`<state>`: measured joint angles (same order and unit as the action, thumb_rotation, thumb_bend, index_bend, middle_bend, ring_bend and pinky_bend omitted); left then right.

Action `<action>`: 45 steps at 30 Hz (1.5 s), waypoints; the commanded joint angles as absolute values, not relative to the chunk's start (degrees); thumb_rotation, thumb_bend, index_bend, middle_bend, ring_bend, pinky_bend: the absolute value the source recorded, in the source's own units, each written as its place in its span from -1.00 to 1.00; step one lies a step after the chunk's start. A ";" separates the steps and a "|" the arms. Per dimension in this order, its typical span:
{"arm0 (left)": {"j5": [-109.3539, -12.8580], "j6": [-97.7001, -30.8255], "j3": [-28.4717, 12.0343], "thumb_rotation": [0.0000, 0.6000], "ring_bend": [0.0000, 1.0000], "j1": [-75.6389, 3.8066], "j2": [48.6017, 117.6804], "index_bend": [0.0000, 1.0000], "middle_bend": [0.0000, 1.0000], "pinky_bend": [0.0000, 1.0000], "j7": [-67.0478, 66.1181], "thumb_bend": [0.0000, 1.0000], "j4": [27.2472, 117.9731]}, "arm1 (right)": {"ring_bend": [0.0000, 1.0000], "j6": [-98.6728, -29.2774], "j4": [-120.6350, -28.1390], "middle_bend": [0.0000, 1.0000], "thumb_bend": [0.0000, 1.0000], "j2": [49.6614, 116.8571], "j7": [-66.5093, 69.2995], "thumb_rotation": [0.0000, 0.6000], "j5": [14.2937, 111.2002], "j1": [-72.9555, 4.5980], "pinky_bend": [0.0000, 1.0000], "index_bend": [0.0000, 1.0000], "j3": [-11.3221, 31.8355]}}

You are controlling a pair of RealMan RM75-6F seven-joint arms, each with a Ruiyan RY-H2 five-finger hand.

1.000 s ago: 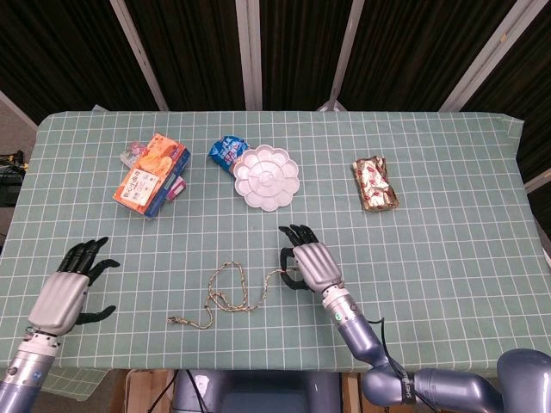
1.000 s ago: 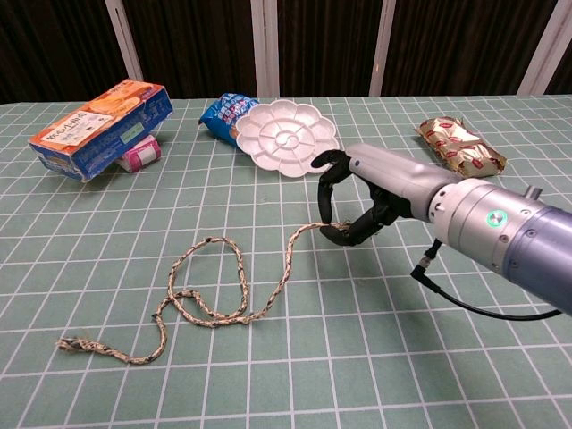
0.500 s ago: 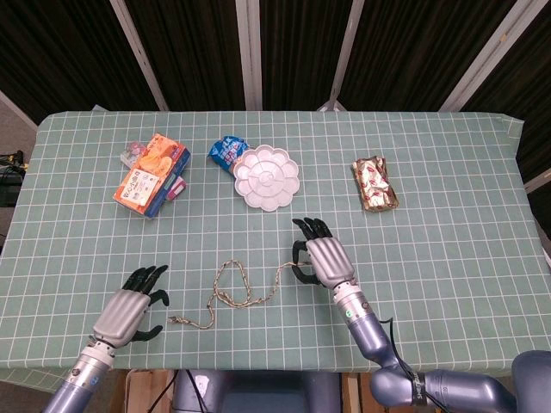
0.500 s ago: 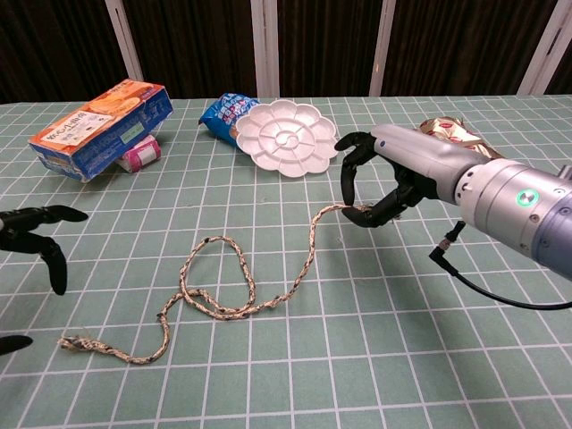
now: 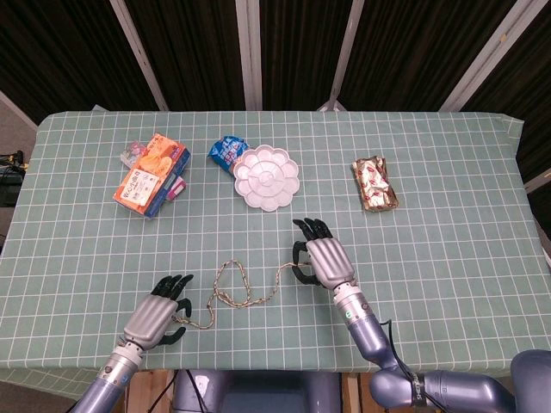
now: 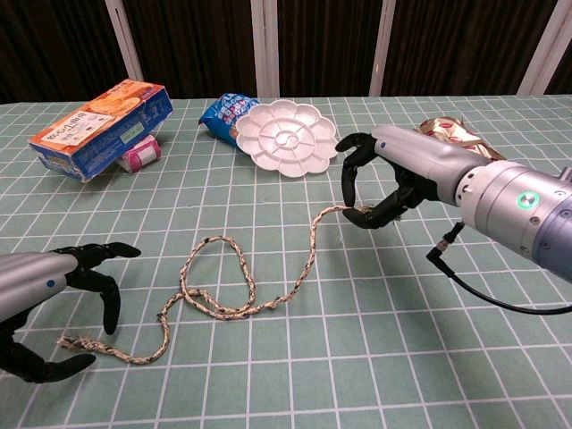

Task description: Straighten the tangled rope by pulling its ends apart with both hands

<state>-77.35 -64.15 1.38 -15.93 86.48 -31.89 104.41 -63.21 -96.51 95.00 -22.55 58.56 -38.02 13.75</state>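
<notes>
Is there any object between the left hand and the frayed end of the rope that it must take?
Nothing visible is. The left hand hangs open at the frayed end of the rope, with only bare tablecloth between its fingers and that end.

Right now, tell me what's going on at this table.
The right hand pinches one end of the rope in its fingers. The left hand hovers open around the frayed other end, not gripping it yet. The rope lies looped on the green cloth, so the pulling apart hasn't begun.
</notes>
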 commanded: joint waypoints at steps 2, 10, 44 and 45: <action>-75.99 -63.72 1.23 1.00 -1.00 -16.60 88.46 0.02 -0.96 -1.00 -33.17 -0.15 103.56 | -1.00 -63.24 -96.32 -0.75 -0.09 94.99 -22.33 1.00 58.61 -38.02 -1.00 0.31 13.61; -74.27 -63.76 1.49 1.00 -1.00 -17.24 91.35 0.06 -0.96 -1.00 -34.58 -0.07 102.49 | -1.00 -63.34 -96.19 -0.75 -0.09 94.62 -21.97 1.00 58.74 -38.07 -1.00 0.31 13.55; -78.36 -75.06 -1.56 1.00 -1.00 -13.95 70.87 0.24 -0.91 -1.00 -18.35 0.07 107.56 | -1.00 -67.35 -95.25 -0.75 -0.08 80.29 -11.25 1.00 59.57 -29.01 -1.00 0.31 12.16; -78.41 -75.33 -1.46 1.00 -1.00 -13.65 70.26 0.24 -0.91 -1.00 -17.56 0.07 107.23 | -1.00 -67.47 -95.04 -0.75 -0.08 79.72 -10.61 1.00 59.62 -28.45 -1.00 0.31 11.95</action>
